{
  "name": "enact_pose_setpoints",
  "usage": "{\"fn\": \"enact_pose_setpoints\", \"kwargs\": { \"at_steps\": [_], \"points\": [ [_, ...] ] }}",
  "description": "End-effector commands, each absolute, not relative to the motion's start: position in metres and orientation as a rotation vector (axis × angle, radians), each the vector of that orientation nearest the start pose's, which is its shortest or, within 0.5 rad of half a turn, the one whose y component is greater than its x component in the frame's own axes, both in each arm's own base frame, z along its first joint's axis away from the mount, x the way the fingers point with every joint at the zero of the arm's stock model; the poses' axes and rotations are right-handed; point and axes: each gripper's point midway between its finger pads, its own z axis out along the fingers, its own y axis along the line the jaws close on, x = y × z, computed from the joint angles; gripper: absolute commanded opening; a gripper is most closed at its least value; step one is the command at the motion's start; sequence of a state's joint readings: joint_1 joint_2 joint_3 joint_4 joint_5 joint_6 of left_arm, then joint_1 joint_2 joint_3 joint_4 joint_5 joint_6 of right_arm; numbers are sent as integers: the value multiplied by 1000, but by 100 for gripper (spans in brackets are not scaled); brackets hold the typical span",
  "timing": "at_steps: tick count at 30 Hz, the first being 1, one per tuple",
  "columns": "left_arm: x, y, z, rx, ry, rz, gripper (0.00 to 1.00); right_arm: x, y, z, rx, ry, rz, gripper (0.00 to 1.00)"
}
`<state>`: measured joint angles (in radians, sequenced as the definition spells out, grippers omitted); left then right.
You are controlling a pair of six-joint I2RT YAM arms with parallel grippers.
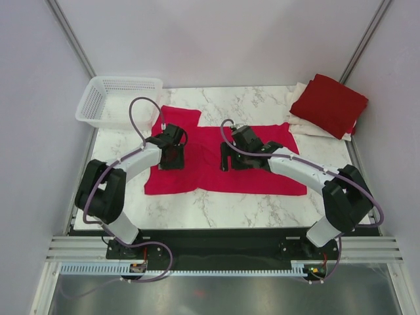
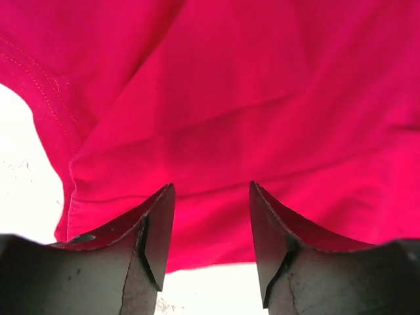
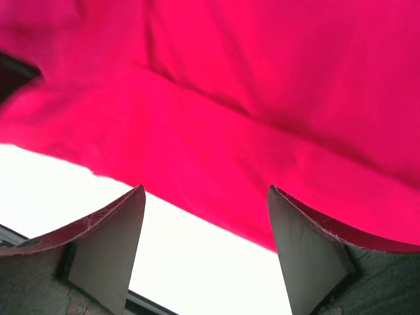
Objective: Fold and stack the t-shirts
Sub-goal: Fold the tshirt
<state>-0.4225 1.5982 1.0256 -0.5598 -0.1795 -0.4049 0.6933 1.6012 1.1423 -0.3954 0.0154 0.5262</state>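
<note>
Evidently poised to pinch an edge for a fold, the left gripper (image 2: 212, 197) and right gripper (image 3: 205, 197) both hang, jaws apart and empty, over the crimson t-shirt (image 1: 216, 178) spread flat on the table (image 1: 262, 98).

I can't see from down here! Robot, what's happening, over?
Left gripper and right gripper both open, low over the crimson t-shirt. Shirt spread out, not yet a folded square. Basket and folded stack off at the far corners, nothing blocking.

A white mesh basket (image 1: 118, 98) sits at the marble table's (image 1: 249, 100) far-left corner — possibly overhanging its edge; pale walls (image 1: 216, 39) behind.
</note>
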Motion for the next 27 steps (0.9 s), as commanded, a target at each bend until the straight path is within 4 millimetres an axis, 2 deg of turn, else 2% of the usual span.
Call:
{"fn": "enact_pose_setpoints", "kwargs": {
  "at_steps": [1,2,4,7,12,16,19,23,26,27],
  "points": [
    [347,-119,58,-168,2545,70,60,294,266,119,-181,2453,546,83],
    [351,-119,58,-178,2533,74,63,288,261,113,-184,2467,536,84],
    [358,-121,57,-189,2515,70,67,282,256,116,-186,2461,541,84],
    [368,-125,60,-190,2490,68,67,274,250,113,-196,2470,530,84],
    [372,-137,44,-192,2533,36,66,270,244,108,-207,2481,509,84],
    [375,-133,33,-200,2535,87,66,269,242,107,-209,2485,498,84],
    [382,-126,34,-199,2510,143,67,268,241,106,-215,2491,491,84],
    [395,-115,49,-233,2458,168,67,267,238,105,-212,2495,481,84],
    [408,-97,60,-294,2426,170,68,265,237,104,-213,2499,477,84],
    [414,-82,60,-342,2418,184,69,265,236,103,-213,2502,471,84]
  ]
}}
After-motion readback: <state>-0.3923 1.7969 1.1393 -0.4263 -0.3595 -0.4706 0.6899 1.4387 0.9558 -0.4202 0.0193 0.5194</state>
